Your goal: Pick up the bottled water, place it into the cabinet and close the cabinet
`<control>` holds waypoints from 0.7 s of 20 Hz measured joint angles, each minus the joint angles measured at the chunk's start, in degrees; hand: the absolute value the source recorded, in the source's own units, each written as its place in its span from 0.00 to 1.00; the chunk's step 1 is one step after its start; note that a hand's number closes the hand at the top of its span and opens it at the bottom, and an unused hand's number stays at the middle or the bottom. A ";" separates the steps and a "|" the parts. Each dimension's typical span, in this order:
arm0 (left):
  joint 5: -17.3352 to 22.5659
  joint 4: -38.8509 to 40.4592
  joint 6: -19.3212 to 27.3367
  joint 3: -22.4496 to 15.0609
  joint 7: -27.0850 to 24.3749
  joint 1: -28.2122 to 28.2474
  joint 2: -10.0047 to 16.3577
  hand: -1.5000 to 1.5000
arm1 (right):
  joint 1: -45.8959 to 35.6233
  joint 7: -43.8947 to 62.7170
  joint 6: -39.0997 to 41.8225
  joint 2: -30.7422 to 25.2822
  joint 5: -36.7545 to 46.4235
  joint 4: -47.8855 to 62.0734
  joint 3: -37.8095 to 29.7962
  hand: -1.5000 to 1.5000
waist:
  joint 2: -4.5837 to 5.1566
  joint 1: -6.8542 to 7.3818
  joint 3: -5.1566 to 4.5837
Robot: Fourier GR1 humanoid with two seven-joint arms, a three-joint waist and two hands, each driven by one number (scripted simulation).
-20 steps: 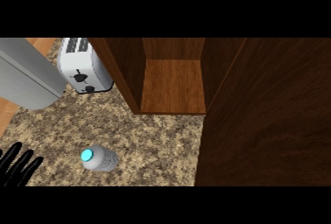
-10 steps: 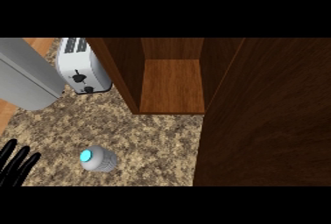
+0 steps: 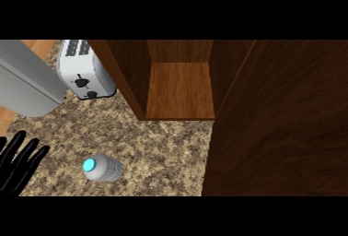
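Head view: the left hand (image 3: 16, 171) shows at the lower left edge, well to the near left of the cabinet (image 3: 178, 90). Its fingers (image 3: 28, 157) are straight and released, grasping nothing. The bottled water (image 3: 102, 167) stands on the speckled desk (image 3: 163, 147), just right of those fingers and apart from them, near the cabinet's open front. Seen almost from above, it has a short pale grey body and a bright cyan cap. A toaster (image 3: 85, 76) stands left of the cabinet.
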 measured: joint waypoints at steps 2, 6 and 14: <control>-1.18 1.31 -0.99 0.84 -0.89 -0.18 -0.02 0.00 | 0.14 0.23 -0.46 0.05 0.14 -0.14 0.93 0.00 | -0.02 -0.04 -0.01; -5.96 5.60 -0.53 0.23 -1.75 -3.52 -0.82 0.00 | -0.92 1.47 -0.99 -0.19 0.28 -0.29 1.40 0.00 | 0.02 -0.26 -0.02; -14.72 20.03 -3.99 -0.36 -10.12 -7.65 -2.54 0.00 | -2.70 3.07 -1.76 -0.95 0.49 -0.41 1.08 0.00 | 0.05 -0.37 -0.04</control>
